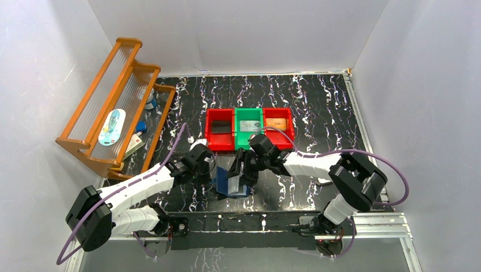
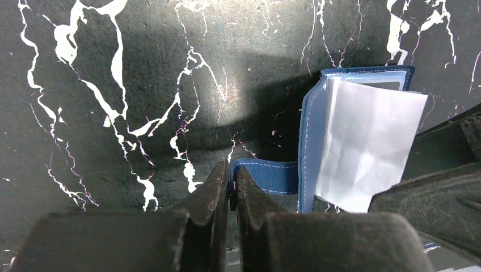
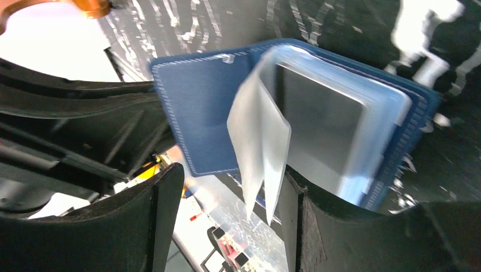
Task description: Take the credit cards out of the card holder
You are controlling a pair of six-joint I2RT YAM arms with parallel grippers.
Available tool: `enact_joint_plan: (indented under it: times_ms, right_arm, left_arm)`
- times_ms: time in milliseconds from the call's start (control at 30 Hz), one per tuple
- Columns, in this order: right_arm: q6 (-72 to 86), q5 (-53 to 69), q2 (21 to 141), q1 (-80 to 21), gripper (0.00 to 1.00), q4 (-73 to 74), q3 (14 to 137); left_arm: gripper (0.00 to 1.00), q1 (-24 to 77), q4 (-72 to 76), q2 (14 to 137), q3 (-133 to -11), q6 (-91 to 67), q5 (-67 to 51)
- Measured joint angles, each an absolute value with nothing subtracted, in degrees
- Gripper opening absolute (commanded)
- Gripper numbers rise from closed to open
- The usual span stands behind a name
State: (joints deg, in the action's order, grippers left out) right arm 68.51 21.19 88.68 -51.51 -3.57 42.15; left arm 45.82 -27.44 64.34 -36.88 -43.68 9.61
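The navy-blue card holder [image 1: 230, 184] stands open on the black marbled table between my two grippers. My left gripper [image 2: 232, 182] is shut on its blue closing strap [image 2: 272, 175]; it shows in the top view [image 1: 211, 170] at the holder's left. Pale clear sleeves [image 3: 258, 141] fan out from the holder [image 3: 198, 107] and hang between the fingers of my open right gripper [image 3: 227, 192], close to the right finger [image 3: 295, 215]. A dark grey credit card [image 3: 317, 122] sits inside a sleeve. In the top view the right gripper [image 1: 243, 167] is just over the holder.
Three bins stand in a row behind: a red bin [image 1: 211, 133] with a black card, a green bin [image 1: 249, 139] with a silver-grey card, a red bin [image 1: 289, 127] with an orange card. A wooden rack [image 1: 113, 107] stands at the left wall.
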Motion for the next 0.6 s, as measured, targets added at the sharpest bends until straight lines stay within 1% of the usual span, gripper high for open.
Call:
enact_joint_plan:
  times_ms: [433,500,600]
  right_arm:
    - [66.87,27.33,99.39,-52.25,0.72,-10.85,52.31]
    - [67.00,28.08,101.30,-52.31,0.73,-12.14,52.40]
    - [67.35,28.67,103.79,-52.31,0.72,-12.23,52.42]
  left_arm:
    - [0.00,45.82,-27.68,64.38,-36.21,-43.99,9.67]
    - [0.03,45.82,-28.01,64.05,-36.05,-44.42,9.91]
    - [0.12,45.82,-29.04,62.61,-35.38,-45.34,10.50]
